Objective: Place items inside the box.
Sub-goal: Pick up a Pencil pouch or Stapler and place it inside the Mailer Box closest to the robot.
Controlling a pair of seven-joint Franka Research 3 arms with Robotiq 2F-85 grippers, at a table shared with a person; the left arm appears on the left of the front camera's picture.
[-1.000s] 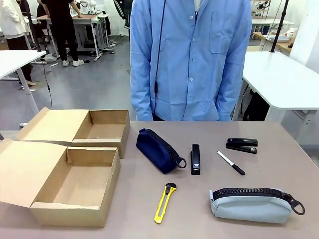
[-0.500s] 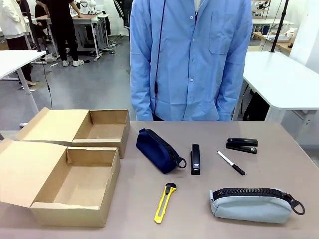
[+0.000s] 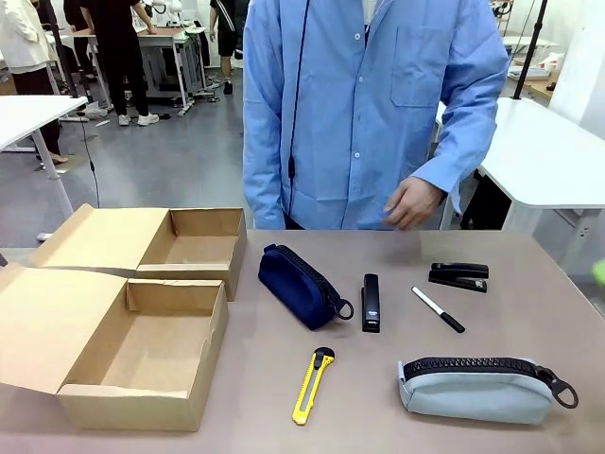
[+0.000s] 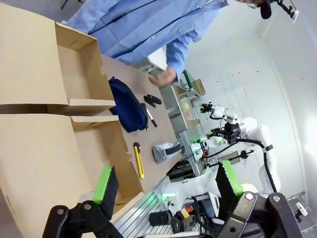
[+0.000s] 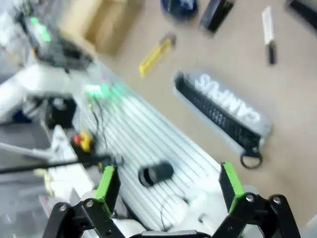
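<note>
A busy workshop lies behind a grey-brown table [image 3: 529,326], with a person in a blue shirt at its far edge, one hand [image 3: 413,201] raised above it.

Front view: two open cardboard boxes sit at the left edge, the near box [image 3: 132,407] by the near-left corner and the far box [image 3: 184,276] behind it. Both look empty. The navy zip pouch [image 3: 298,284] lies mid-table. To its right are a black stapler [image 3: 371,303], a black-and-white pen [image 3: 438,309] and a second stapler [image 3: 459,275]. The yellow utility knife [image 3: 310,386] lies toward the near edge, and the grey zip pouch [image 3: 477,388] toward the near-right corner.

Left wrist view: the left gripper [image 4: 167,184] hangs with jaws spread and nothing between them. It is off the table's edge, with the boxes closest and the items well apart from it.

Right wrist view, blurred: the right gripper [image 5: 168,184] is also spread and empty. The grey pouch, lettered "CAMPUS", lies ahead of its fingers on the table, not between them.

Nothing looks packed yet. A first pick probably goes best with the jaws brought down across the pouch's narrow width, mid-length and away from the zip pull. The pouch should then be lifted high enough to clear the box wall.
</note>
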